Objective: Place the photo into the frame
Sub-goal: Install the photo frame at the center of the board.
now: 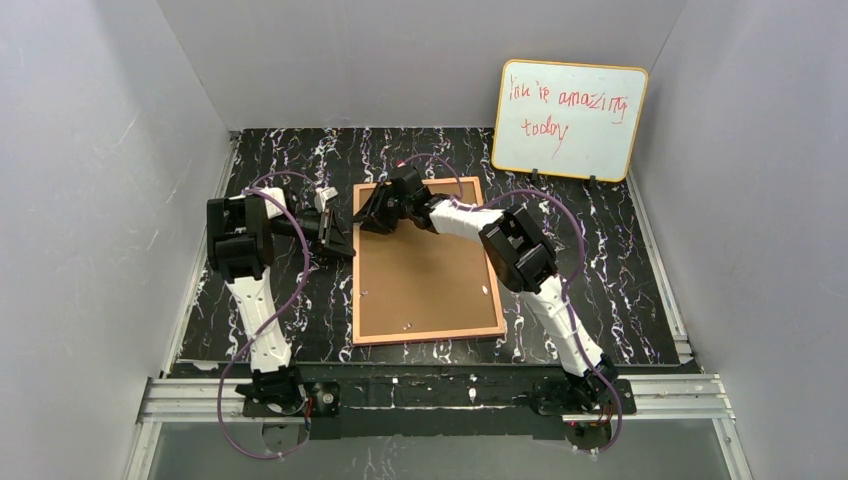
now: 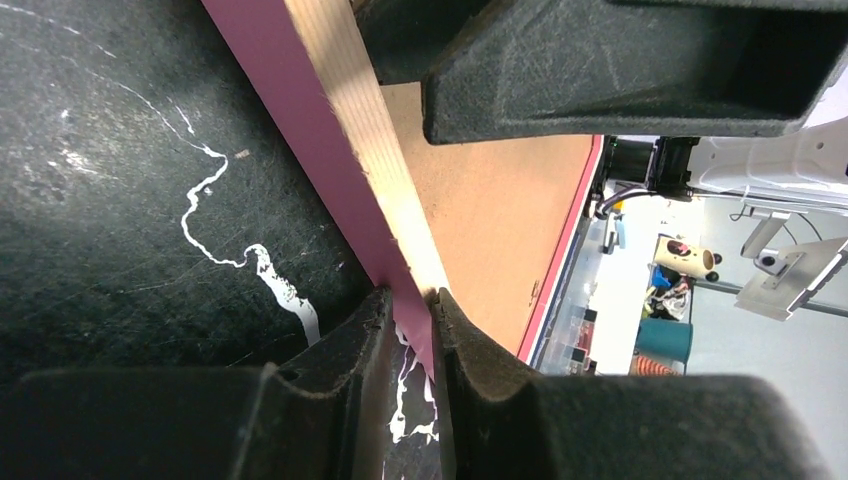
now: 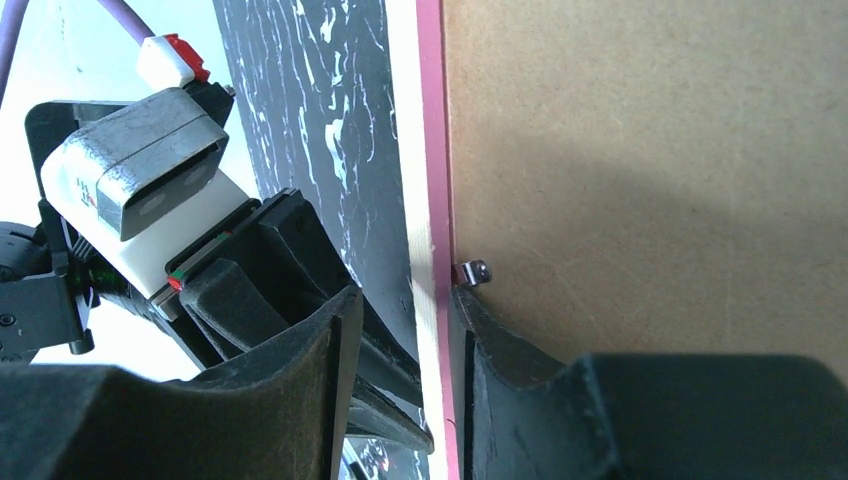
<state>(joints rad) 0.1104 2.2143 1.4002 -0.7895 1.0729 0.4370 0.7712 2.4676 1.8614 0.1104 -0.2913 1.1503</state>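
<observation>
1. The frame [image 1: 430, 338] lies flat on the black marbled counter [image 1: 600, 270], about midway between the left and right edges. Its long sides run from the near edge toward the far edge.
2. The frame's reverse faces up. The brown backing board [image 1: 428, 260] fills the opening inside the thin pink and tan border.
3. The left hand [image 2: 412, 318] sits at the frame's left long side, close to its middle. The jaws are narrow and pinch the border, one finger against the outer pink side and the other on the inner edge by the backing board.
4. The right hand [image 3: 405, 300] reaches across the frame to the same long side, just beyond the left hand. The jaws are partly spread and straddle the border.
5. The inner finger [image 3: 500, 350] of the right hand rests on the backing board beside a small metal tab [image 3: 475, 272]. The outer finger stands clear of the border, so this hand holds nothing.
6. A yellow-edged whiteboard [image 1: 568, 120] with red writing leans against the back wall at the far-right corner of the counter, well apart from the frame.
</observation>
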